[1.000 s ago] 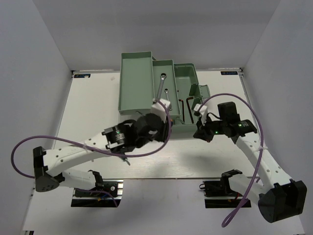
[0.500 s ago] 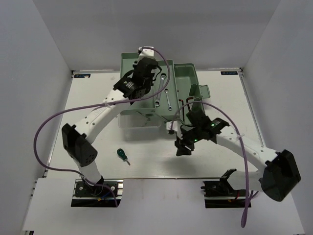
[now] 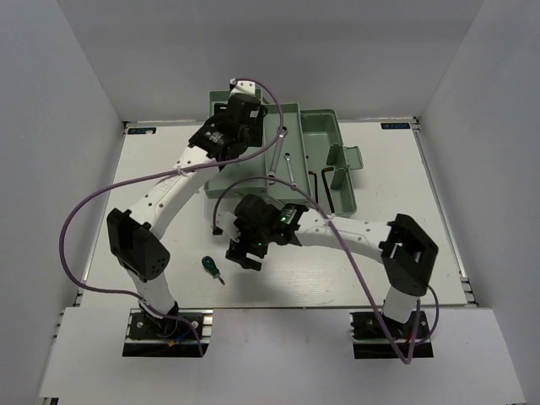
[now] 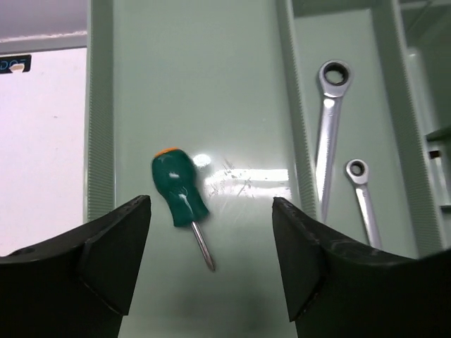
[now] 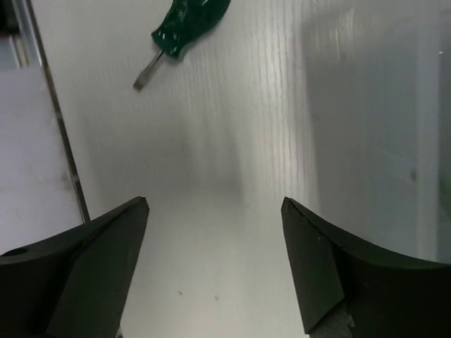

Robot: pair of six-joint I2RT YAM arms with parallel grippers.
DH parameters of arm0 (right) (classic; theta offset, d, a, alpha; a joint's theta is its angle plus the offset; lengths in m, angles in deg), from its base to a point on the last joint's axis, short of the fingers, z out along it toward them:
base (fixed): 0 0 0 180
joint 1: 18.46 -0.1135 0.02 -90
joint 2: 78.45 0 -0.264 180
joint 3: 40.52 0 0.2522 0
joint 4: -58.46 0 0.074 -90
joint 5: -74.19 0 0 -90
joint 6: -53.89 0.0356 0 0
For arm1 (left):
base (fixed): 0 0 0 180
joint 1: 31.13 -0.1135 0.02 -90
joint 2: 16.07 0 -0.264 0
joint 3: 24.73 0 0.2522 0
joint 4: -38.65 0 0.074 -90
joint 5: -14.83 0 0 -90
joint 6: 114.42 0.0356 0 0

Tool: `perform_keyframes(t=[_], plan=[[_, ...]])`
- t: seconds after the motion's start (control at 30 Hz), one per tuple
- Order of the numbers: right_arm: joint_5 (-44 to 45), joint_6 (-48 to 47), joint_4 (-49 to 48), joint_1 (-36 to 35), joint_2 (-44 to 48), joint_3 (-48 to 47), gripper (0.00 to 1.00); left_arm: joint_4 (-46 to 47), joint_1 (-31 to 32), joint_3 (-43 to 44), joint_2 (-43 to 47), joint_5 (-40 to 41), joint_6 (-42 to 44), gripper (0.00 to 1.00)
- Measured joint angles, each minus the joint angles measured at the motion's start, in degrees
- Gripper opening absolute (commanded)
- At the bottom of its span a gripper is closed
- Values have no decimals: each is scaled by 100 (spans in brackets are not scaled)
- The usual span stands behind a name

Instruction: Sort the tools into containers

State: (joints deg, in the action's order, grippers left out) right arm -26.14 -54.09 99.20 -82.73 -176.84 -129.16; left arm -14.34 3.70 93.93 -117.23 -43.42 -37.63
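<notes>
The pale green toolbox (image 3: 321, 135) stands open at the back of the table. My left gripper (image 3: 234, 114) hangs open over its left tray (image 4: 211, 84). A green-handled screwdriver (image 4: 180, 197) lies loose on that tray's floor, between and beyond my left gripper (image 4: 211, 204) jaws. Two silver wrenches (image 4: 328, 141) lie in the tray beside it. Dark hex keys (image 3: 325, 181) rest further right. A second green screwdriver (image 3: 211, 268) lies on the table. My right gripper (image 3: 245, 253) hovers open just right of it. In the right wrist view this screwdriver (image 5: 190, 21) lies beyond the empty right gripper (image 5: 215, 204).
The toolbox's folded lid and handle (image 3: 348, 159) stick up on its right side. Purple cables (image 3: 80, 228) loop from both arms over the table. The table's front edge (image 3: 270, 304) runs just in front of the loose screwdriver.
My left gripper has opened, and the green screwdriver now lies free in the left tray. The right arm swung left across the table, opening its jaws on the way.
</notes>
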Motion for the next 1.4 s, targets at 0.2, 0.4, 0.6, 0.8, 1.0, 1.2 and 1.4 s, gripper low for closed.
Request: perform_keyframes(t=[0.2,0.4,0.6,0.8,1.0,1.2,1.4], plan=[[885,835,-275,-533,-962,-684,90,-173,0,72,754,-210,-9,89],[1517,1517,-387,-940,-1928,-1541,90,15,0,-1368,2944,-415,-133,90],[1749,2094,-289,-973,-2669,-2575,89,20,-13,-3003,4798,-776,-267,90],[1816,2476,-103,-957,-3117,-2896,77,-295,-13,-3711,5486,-984,-428,91],[1862,2586,-33,-957,-3237,-2868,36,-669,-13,-3976,6179,-1016,-660,91],[1709,2424,-52,-946,-3040,-2597,0,-977,-13,-4328,6769,-833,-1106,91],[-81,1725,772,-841,-2546,-2673,0,-1843,-13,-4872,6830,118,-2396,91]])
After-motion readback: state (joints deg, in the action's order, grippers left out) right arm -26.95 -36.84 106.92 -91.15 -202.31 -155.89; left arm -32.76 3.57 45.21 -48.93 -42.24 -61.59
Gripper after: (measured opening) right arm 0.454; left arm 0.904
